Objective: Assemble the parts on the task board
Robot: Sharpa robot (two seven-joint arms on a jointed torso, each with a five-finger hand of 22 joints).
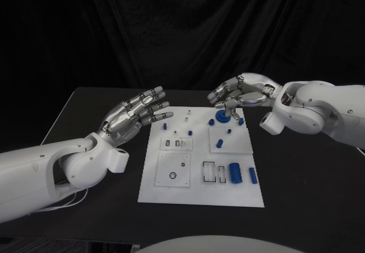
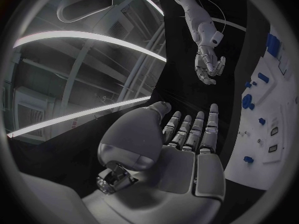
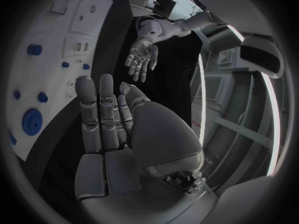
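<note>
You see one task board point(image 1: 199, 190) on the tabletop point(image 1: 304, 179), with two long blue parts point(image 1: 243, 173) near right. The left hand point(image 1: 135, 114) hovers open and the right hand point(image 1: 242, 91) half closed, both grasping nothing.

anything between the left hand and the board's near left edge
No. In the head view, the left hand hovers open beside the task board; between them shows just bare black table.

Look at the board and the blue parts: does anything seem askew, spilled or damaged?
Nothing stands out. The board lies flat on the table, and the blue parts stand or lie on it, none off it. The left hand and right hand hover above, the left open and the right half closed, holding nothing.
</note>
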